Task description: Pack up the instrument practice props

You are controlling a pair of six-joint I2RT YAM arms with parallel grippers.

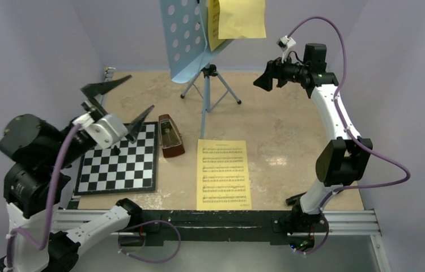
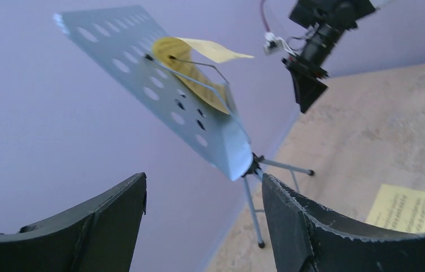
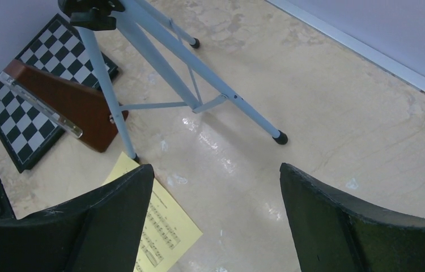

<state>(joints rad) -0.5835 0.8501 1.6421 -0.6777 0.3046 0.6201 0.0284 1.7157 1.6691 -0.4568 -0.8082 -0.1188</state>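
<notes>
The light-blue punched music stand (image 1: 183,39) stands on thin tripod legs (image 1: 209,85) at the back centre, with yellow sheets (image 1: 238,20) on its desk. Another yellow sheet of staves (image 1: 223,174) lies flat at the front centre. The brown metronome (image 1: 170,136) stands left of it. My left gripper (image 1: 141,92) is open and empty, raised over the left side and facing the stand (image 2: 142,73). My right gripper (image 1: 262,76) is open and empty, held high to the right of the stand. Its wrist view looks down on the tripod (image 3: 199,68), the metronome (image 3: 68,107) and the flat sheet (image 3: 159,226).
A black-and-white chessboard (image 1: 119,164) lies at the front left beside the metronome, under my left gripper. Lilac walls close in the table at the back and both sides. A black rail (image 1: 216,218) runs along the near edge.
</notes>
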